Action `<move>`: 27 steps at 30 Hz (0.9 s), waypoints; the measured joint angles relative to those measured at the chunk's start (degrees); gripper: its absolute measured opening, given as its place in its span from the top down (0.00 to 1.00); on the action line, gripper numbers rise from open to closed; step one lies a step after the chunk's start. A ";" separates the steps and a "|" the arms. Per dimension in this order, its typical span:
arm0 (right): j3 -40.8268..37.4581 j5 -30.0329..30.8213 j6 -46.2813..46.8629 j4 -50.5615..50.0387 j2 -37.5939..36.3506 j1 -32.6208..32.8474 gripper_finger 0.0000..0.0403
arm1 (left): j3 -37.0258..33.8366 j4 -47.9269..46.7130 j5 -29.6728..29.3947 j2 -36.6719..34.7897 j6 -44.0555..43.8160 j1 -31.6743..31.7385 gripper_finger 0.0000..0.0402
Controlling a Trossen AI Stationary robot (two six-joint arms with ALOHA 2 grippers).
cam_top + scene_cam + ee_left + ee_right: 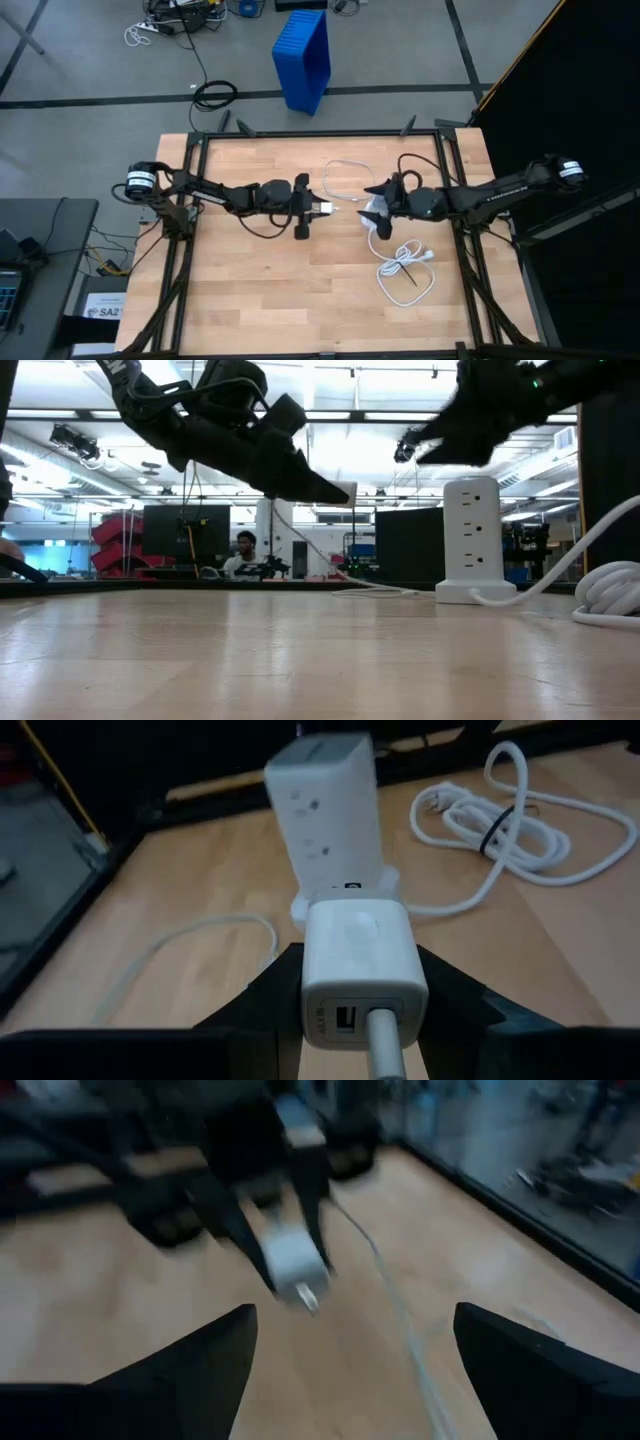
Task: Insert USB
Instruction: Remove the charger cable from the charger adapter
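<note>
My left gripper [306,208] hovers over the table's middle, shut on a white charger cube [362,955]. A white cable [385,1042] enters the cube's rear face beside a free port [345,1017]. The thin white USB cable [345,172] lies looped on the table toward the far edge. A white socket tower [472,538] stands upright on its base, just right of the cube. My right gripper [350,1370] is open above the tower and touches nothing; it faces the cube's prongs [308,1295]. My left gripper pinches the charger cube by its two side faces [312,982], one finger [262,995] on each side. The fingers come level from the table's left. The cube is lifted clear of the table, its prongs pointing right toward the socket tower.
The thick white power cord [405,268] lies coiled and tied on the table right of centre, toward the near edge, joined to the tower. Black frame rails [320,134] border the table. Bare wood [250,290] lies near and left. A person sits in the room beyond.
</note>
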 joint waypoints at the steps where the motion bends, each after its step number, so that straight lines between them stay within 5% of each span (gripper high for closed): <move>1: 0.00 -0.28 -0.41 2.08 1.08 -0.01 0.23 | 0.00 0.47 -0.26 0.00 1.19 -0.53 0.70; 8: 0.00 -2.71 -1.52 13.90 10.20 -1.48 0.23 | 0.01 1.89 -14.88 0.00 14.49 -6.86 0.70; 14: 0.44 -12.82 2.11 21.04 15.49 -5.39 0.23 | 0.04 4.80 -29.89 0.00 26.41 -13.02 0.70; 27: 5.86 -25.79 3.84 23.72 24.84 -8.75 0.23 | -0.34 6.03 -36.72 0.02 33.13 -16.37 0.70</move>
